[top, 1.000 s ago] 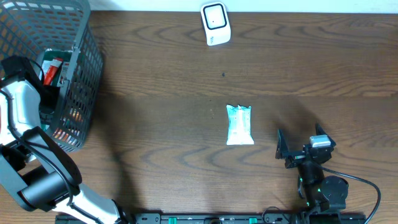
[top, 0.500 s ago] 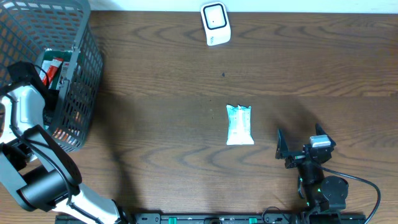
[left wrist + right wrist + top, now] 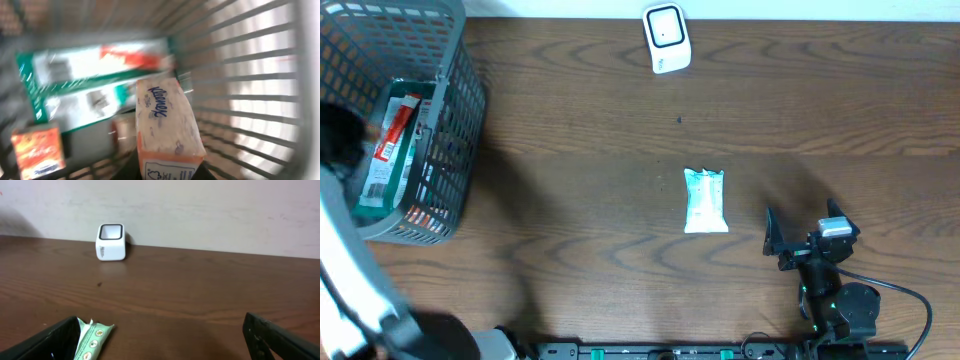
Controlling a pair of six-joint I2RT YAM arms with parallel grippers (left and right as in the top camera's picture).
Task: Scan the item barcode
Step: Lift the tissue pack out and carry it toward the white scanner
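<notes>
Pinching a blurred, apparently Kleenex pack [image 3: 165, 120] above the plastic basket [image 3: 458, 120], the left gripper [image 3: 167, 172] needs a straight move clear of its rim toward the scanner [image 3: 666, 38]; the right gripper [image 3: 165, 340] rests spread.
</notes>
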